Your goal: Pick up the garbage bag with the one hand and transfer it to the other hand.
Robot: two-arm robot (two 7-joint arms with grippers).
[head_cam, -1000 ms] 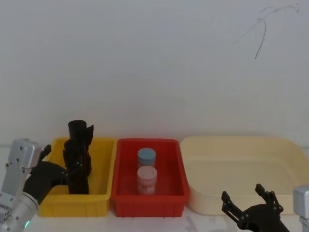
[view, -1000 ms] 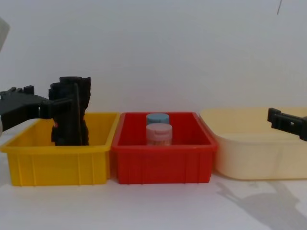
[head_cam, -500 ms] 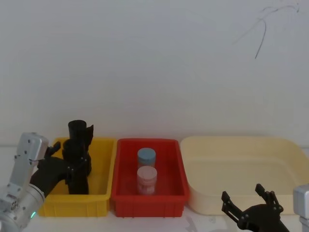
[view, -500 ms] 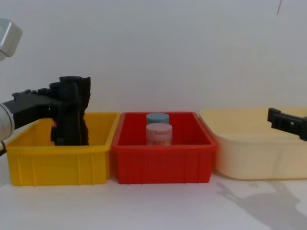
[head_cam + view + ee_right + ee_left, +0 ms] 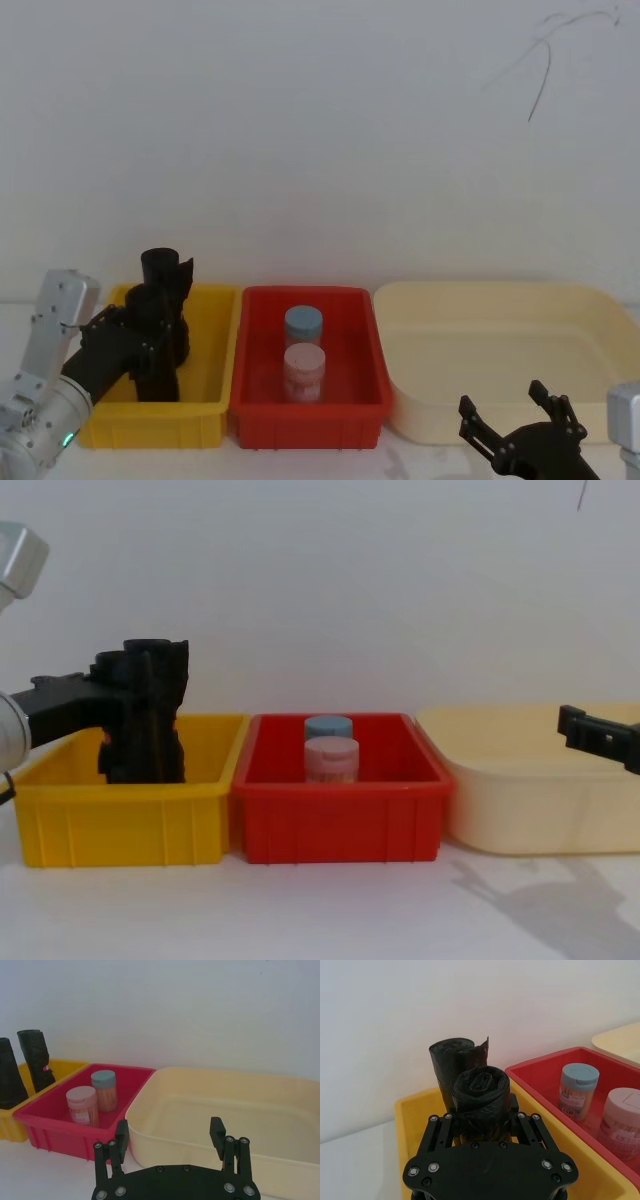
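Observation:
Two black rolls stand in the yellow bin (image 5: 205,385). The flat-topped one in front is the garbage bag (image 5: 481,1087), also seen as garbage bag (image 5: 150,305) and garbage bag (image 5: 142,745). My green-lit left gripper (image 5: 481,1112) is shut on it, one finger pressed on each side. It shows as left gripper (image 5: 140,345) at the bin's near left. The ragged-topped roll (image 5: 451,1057) stands just behind, not touching the bag. My right gripper (image 5: 520,430) hangs open and holds nothing, low before the cream tub; it shows as right gripper (image 5: 170,1135).
A red bin (image 5: 250,385) in the middle holds a blue-lidded jar (image 5: 303,325) and a pink-lidded jar (image 5: 304,368). A wide cream tub (image 5: 590,310) sits at the right. The three stand side by side against a white wall.
My left gripper has moved in around the front roll and closed on it; roll and gripper have shifted slightly left. The right gripper has not moved.

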